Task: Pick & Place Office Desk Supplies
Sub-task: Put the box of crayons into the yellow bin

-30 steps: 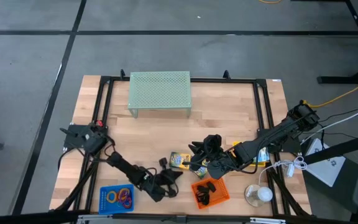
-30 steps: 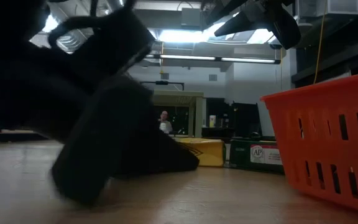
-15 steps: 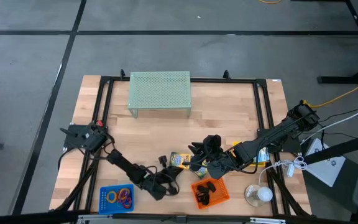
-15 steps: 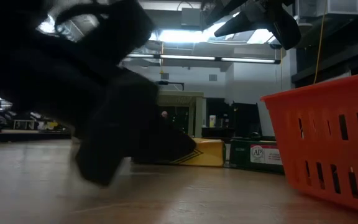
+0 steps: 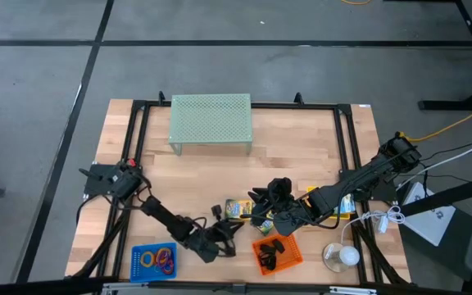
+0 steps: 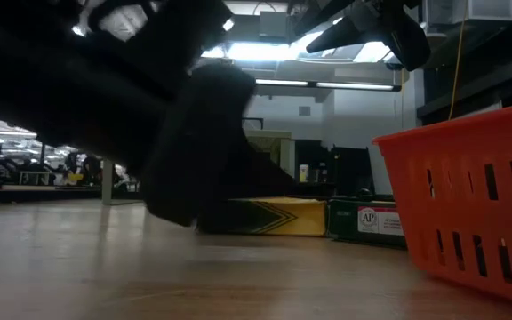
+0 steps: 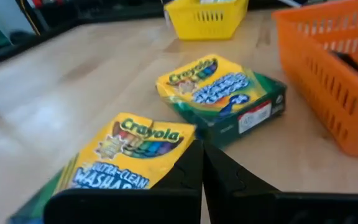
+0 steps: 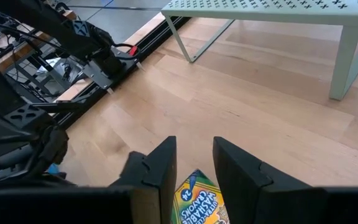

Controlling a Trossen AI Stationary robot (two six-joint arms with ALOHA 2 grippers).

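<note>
Crayon boxes: 2 green-and-yellow boxes lie flat near the table's front middle; in the left wrist view, the near box (image 7: 126,155) sits just ahead of the fingertips and the far box (image 7: 222,93) lies beside the orange basket (image 7: 334,74).
Left gripper (image 5: 224,232): jaws fully shut, holding nothing, low over the wood just beside the near box.
Right gripper (image 5: 262,205): jaws partly open, a crayon box (image 8: 199,199) seen between the fingers; contact cannot be told.
Box axis: near box angles away from the left gripper; far box is turned crosswise.
Rings: in a blue tray (image 5: 152,260).
Surface: pale wood table (image 5: 301,147), green mesh riser (image 5: 211,121) at back.
Room: grey floor around the table.
</note>
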